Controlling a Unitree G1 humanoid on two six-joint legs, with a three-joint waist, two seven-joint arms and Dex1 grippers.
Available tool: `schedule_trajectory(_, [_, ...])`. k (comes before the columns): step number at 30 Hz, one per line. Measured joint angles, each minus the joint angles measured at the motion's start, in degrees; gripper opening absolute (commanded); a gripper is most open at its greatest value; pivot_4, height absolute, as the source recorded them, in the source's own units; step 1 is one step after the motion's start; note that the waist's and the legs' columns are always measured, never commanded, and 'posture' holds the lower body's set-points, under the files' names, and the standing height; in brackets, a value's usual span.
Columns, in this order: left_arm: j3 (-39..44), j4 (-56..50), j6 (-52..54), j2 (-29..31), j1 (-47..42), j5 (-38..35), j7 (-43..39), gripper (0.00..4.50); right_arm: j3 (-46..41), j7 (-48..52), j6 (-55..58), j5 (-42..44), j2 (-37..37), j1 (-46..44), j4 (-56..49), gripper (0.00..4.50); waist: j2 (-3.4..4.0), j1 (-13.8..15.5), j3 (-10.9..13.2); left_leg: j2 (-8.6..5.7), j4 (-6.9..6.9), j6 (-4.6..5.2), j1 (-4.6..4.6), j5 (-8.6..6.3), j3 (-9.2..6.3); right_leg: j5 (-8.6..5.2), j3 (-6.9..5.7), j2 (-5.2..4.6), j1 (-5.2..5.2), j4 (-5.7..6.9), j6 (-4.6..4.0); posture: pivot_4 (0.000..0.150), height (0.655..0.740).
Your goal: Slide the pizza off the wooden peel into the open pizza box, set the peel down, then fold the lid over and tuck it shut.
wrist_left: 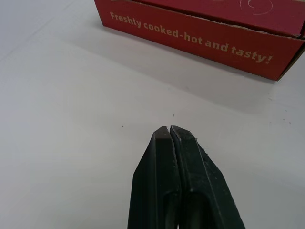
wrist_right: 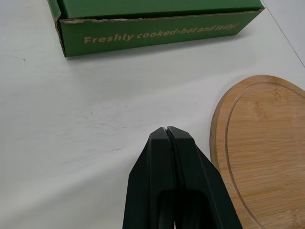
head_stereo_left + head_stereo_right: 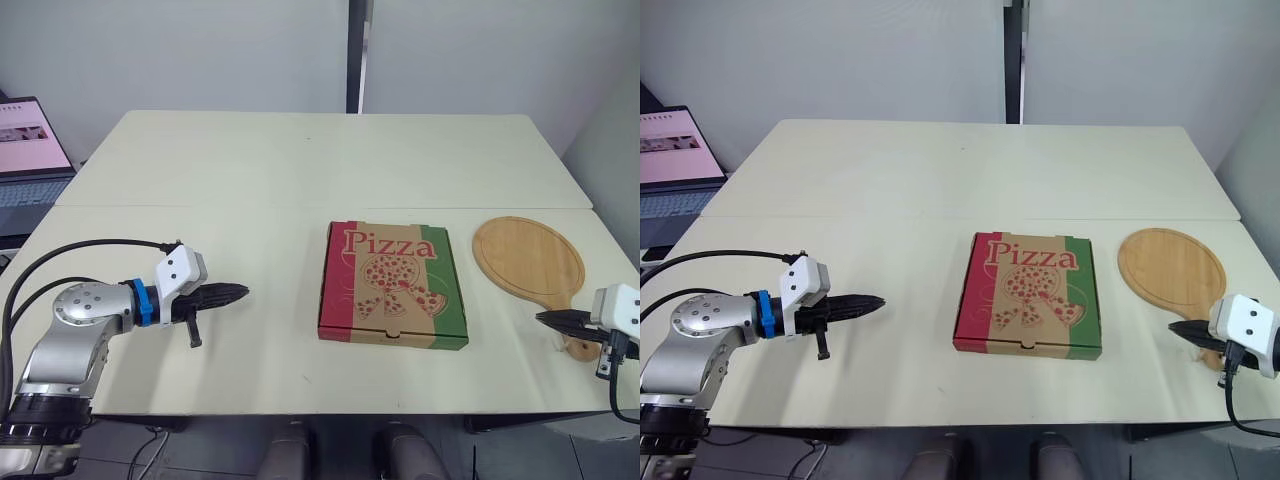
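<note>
Pizza box (image 3: 392, 285): is lying mid-table (image 3: 300, 170), lid folded flat and looking tucked shut.
Peel (image 3: 528, 258): is resting bare at the box's 3 o'clock, apart from it; its load is likely sitting inside the box.
Left gripper (image 3: 240, 292): is hovering at the box's 9 o'clock, jaws closed on nothing.
Right gripper (image 3: 541, 317): is hovering at 4 o'clock, beside the peel's handle, jaws closed, empty.
Progress: every step is looking done.

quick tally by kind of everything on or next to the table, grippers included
pizza box: 1, closed
wooden peel: 1
laptop: 1, off the table's left edge
grippers: 2, left gripper and right gripper, both shut
total: 5
</note>
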Motion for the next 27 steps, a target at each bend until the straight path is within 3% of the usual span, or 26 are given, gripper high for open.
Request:
schedule_trajectory(11, [-0.12, 2.25, -0.22, -2.11, -6.66, -2.26, -1.58, 0.00, 0.98, -0.39, 1.74, 2.24, 0.12, -1.85, 0.28, 0.04, 0.00, -0.01, 0.00, -0.01, 0.01, 0.00, 0.00, 0.00, -0.01, 0.00, -0.01, 0.01, 0.01, 0.00, 0.00, 0.150, 0.7400])
schedule_trajectory(27, [-2.38, 0.21, 2.33, -2.19, -8.59, -1.81, -0.04, 0.00, 0.86, -0.25, 4.52, 4.27, -0.22, -3.55, 0.26, 0.04, -0.01, 0.00, 0.00, -0.01, 0.02, 0.00, -0.01, 0.00, -0.02, 0.00, 0.00, 0.01, 0.01, 0.00, 0.00, 0.150, 0.7400])
